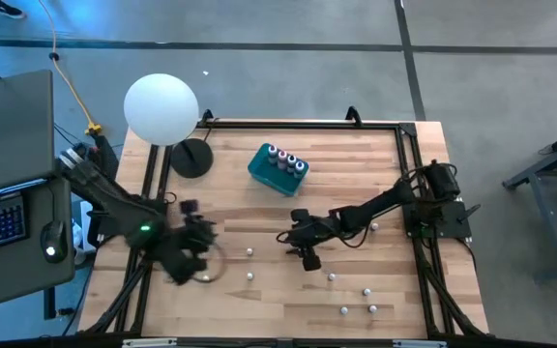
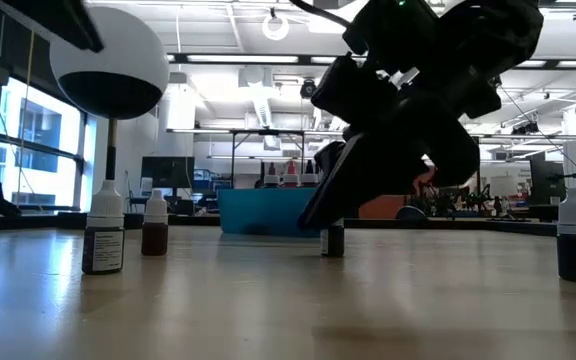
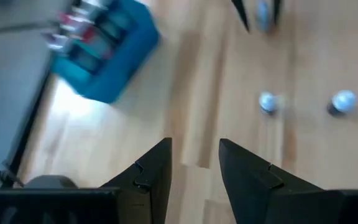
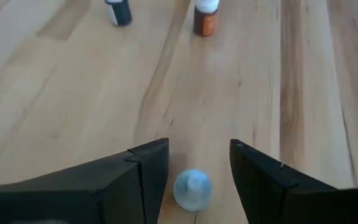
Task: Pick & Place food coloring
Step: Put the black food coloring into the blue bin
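- Right gripper (image 1: 298, 244): positioned approx. table centre, fingers spread, not clamped. Right wrist view shows one white-capped bottle (image 4: 192, 188) standing between the two fingers (image 4: 143, 180); contact w/ the pads cannot be confirmed.
- Left gripper (image 1: 197, 253): over the left-front table area, fingers (image 3: 154, 171) parted w/ bare wood between them; holds nothing.
- Food coloring, loose units: small bottles scattered on the table (image 1: 356, 164), e.g. one near centre-front (image 1: 249, 253), a group at front right (image 1: 366, 291). Right wrist view also shows a dark bottle (image 4: 118, 11) and a brown bottle (image 4: 206, 17) standing upright farther off.
- Food coloring, stowed units: several bottles (image 1: 284, 159) stand upright in the teal tub (image 1: 265, 172), rear-centre of table.
- White ball (image 1: 161, 109) on a black stand, rear-left corner.
- Low view: bottles (image 2: 104, 232) upright on the wood; teal tub behind them.
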You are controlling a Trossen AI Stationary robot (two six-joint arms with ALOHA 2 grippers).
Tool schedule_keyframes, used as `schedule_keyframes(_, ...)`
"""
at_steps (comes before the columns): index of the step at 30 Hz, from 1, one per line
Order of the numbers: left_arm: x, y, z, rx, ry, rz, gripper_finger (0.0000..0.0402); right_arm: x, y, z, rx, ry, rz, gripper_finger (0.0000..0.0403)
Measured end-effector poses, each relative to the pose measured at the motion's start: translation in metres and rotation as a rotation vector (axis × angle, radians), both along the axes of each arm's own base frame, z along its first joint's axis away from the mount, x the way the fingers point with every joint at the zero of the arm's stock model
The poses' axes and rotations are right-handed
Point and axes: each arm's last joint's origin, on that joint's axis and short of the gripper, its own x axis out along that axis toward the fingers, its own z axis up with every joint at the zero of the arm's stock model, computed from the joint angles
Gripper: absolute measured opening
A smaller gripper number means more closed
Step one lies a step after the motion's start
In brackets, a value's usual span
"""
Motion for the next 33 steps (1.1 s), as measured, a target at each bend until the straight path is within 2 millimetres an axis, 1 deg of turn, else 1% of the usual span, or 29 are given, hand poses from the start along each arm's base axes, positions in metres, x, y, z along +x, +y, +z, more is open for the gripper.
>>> schedule_keyframes(1,-0.011,0.002,-0.004,-0.009,-0.06,0.029,0.0129,-0.001,0.0,-0.001,-0.002,0.011,0.001,0.0161)
schedule_keyframes(3,-0.032,0.006,-0.011,-0.085,-0.165,0.076,0.0129,-0.002,0.0,-0.003,-0.006,0.035,0.002,0.0159)
schedule_keyframes(6,-0.05,0.012,-0.023,-0.25,-0.275,0.136,0.0129,-0.003,0.0,-0.004,0.006,0.054,0.018,0.0144)
schedule_keyframes(9,-0.055,0.014,-0.033,-0.349,-0.282,0.144,0.0129,-0.004,0.002,-0.004,0.023,0.064,0.042,0.0114)
schedule_keyframes(13,-0.056,0.014,-0.039,-0.387,-0.279,0.152,0.0129,-0.002,0.0,-0.002,0.018,0.033,0.03,0.0064)
schedule_keyframes(16,-0.055,0.012,-0.039,-0.395,-0.284,0.155,0.0129,0.001,-0.008,0.003,0.014,0.002,0.013,0.0062)
schedule_keyframes(18,-0.054,0.012,-0.04,-0.396,-0.283,0.155,0.0129,0.005,-0.017,0.017,-0.012,-0.05,-0.007,0.0062)
schedule_keyframes(20,-0.053,0.011,-0.039,-0.408,-0.294,0.155,0.0129,0.01,-0.029,0.04,-0.071,-0.128,-0.024,0.0062)
schedule_keyframes(22,-0.052,0.009,-0.038,-0.429,-0.312,0.157,0.0129,0.014,-0.047,0.064,-0.164,-0.184,-0.09,0.0062)
schedule_keyframes(24,-0.051,0.008,-0.037,-0.446,-0.328,0.157,0.0129,0.017,-0.072,0.082,-0.24,-0.223,-0.18,0.0062)
schedule_keyframes(26,-0.05,0.006,-0.036,-0.47,-0.333,0.155,0.0129,0.018,-0.101,0.091,-0.256,-0.238,-0.266,0.0062)
schedule_keyframes(28,-0.049,0.005,-0.036,-0.504,-0.318,0.15,0.0129,0.017,-0.128,0.087,-0.229,-0.227,-0.298,0.0063)
schedule_keyframes(30,-0.049,0.003,-0.036,-0.532,-0.288,0.14,0.0129,0.016,-0.15,0.076,-0.173,-0.197,-0.326,0.0067)
schedule_keyframes(31,-0.049,0.002,-0.036,-0.551,-0.271,0.134,0.0129,0.016,-0.158,0.069,-0.152,-0.177,-0.337,0.0068)
schedule_keyframes(33,-0.049,0.001,-0.036,-0.581,-0.242,0.124,0.0129,0.016,-0.167,0.057,-0.139,-0.143,-0.355,0.0068)
